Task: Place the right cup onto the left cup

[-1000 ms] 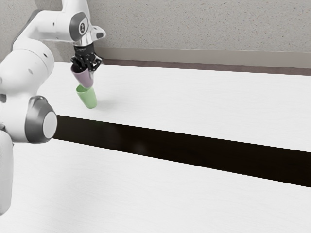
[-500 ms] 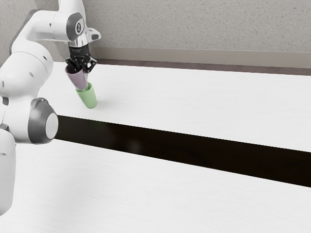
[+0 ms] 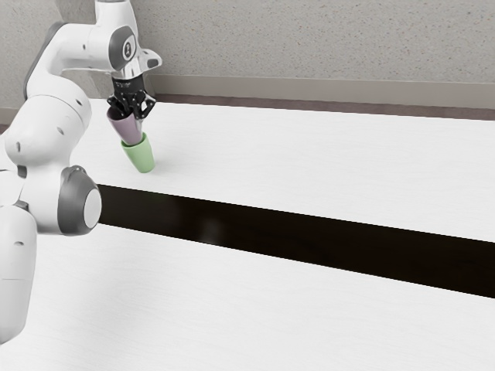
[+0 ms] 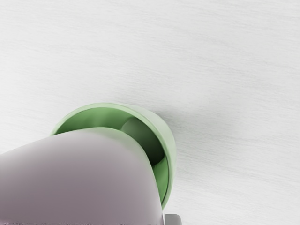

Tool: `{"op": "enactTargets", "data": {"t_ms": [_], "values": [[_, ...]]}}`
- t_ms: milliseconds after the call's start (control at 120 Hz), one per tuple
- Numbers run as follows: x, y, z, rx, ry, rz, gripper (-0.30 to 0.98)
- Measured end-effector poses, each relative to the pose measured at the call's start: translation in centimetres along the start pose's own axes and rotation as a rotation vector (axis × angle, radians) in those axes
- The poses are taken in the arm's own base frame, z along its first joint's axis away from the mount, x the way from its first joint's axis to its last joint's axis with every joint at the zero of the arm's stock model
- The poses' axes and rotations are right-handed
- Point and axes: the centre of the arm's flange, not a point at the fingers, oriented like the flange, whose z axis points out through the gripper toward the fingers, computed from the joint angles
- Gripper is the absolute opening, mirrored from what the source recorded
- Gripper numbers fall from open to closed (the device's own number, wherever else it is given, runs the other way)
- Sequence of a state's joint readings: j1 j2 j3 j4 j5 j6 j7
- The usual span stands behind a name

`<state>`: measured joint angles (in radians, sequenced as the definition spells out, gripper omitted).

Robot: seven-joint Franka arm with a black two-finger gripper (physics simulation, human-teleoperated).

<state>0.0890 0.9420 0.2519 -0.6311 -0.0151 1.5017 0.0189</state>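
Above the green cup (image 3: 141, 158), the jaws grip the mauve cup (image 3: 127, 130) near its rim.

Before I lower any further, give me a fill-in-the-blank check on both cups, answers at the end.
The claw holds the purple cup with its narrow end pointing ____.
The other cup is ____ in colour.
That other cup stands on the table with its mouth facing ____.

Missing words: down; green; up

Bright, even light whitens the surface (image 3: 309, 170), with soft shadow beside the green cup (image 4: 170, 140).
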Motion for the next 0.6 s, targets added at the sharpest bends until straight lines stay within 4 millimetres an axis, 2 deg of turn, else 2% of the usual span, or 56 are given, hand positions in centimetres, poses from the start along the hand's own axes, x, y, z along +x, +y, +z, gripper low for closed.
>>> {"op": "enactTargets", "data": {"t_ms": [367, 517, 600], "values": [[0.2, -0.3, 1.2, -0.016, -0.013, -0.003, -0.09], [0.2, -0.1, 1.0, -0.025, -0.01, 0.0, 0.24], [0.2, -0.1, 0.6, -0.027, -0.005, 0.0, 0.38]]}}
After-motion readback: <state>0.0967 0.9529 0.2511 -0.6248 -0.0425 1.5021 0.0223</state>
